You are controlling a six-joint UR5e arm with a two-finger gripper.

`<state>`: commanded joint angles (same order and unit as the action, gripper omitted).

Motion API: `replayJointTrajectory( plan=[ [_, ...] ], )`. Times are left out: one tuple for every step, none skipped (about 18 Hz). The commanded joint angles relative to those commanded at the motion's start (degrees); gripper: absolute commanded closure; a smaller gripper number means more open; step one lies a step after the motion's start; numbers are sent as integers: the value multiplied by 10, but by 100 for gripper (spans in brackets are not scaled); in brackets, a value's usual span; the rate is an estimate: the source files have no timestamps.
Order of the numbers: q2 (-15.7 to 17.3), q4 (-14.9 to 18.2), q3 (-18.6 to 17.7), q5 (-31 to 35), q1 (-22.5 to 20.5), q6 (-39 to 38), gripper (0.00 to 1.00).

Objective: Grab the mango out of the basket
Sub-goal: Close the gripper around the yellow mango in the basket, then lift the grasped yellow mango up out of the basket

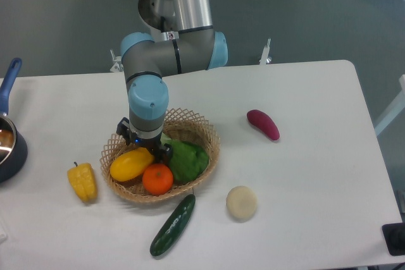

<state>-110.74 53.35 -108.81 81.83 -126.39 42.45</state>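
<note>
- We count one mango (131,164): a smooth yellow-orange oval lying tilted in the basket (204,132), in the sector toward 9 o'clock from the basket's centre, with its upper end pointing toward 1 o'clock.
- We count one basket, round, tan, with an open-weave rim. It holds three items in total: the mango, one orange (157,179) and one green pepper (186,160).
- The orange sits at 6 o'clock in the basket and touches the mango's lower right side. The green pepper occupies the sector toward 3 o'clock.
- We count one gripper (147,148). It points down into the basket at the mango's upper end, at 1 o'clock from the fruit's centre.
- Both fingers show below the wrist housing, spread apart. We cannot tell whether they touch the mango.
- The mango rests on the basket floor; it is not lifted.
- Outside the basket we count one yellow bell pepper (83,181), on the table (316,156) at 9 o'clock from the basket, just beside the rim.
- We count one cucumber (173,224), lying at 6 o'clock from the basket with its upper end near the rim.
- We count one pale round item (242,202) at 4 o'clock from the basket, and one purple eggplant (262,124) at 2 o'clock, well apart from the basket.
- We count one dark pot (9,143) with a blue handle, cut by the frame edge at 9 o'clock.
</note>
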Motion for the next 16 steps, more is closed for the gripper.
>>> replayJointTrajectory(
  plan=[
    [0,0,0,1,0,-3,29],
    [0,0,1,1,0,-6,34],
    [1,0,1,1,0,-6,38],
    [2,0,1,1,0,-6,41],
    [3,1,1,1,0,-6,45],
    [3,0,1,0,0,-5,46],
    [4,1,2,0,0,-5,51],
    [4,0,2,0,0,-5,54],
    [5,0,3,0,0,-5,55],
    [5,0,3,0,0,-6,55],
    [6,0,4,0,0,-6,55],
    [6,1,6,-1,0,-6,55],
    [7,1,8,-1,0,-6,55],
    [10,1,9,-1,-1,-5,55],
    [15,1,10,-2,0,-4,55],
    [19,2,10,-2,-1,-2,55]
  ],
)
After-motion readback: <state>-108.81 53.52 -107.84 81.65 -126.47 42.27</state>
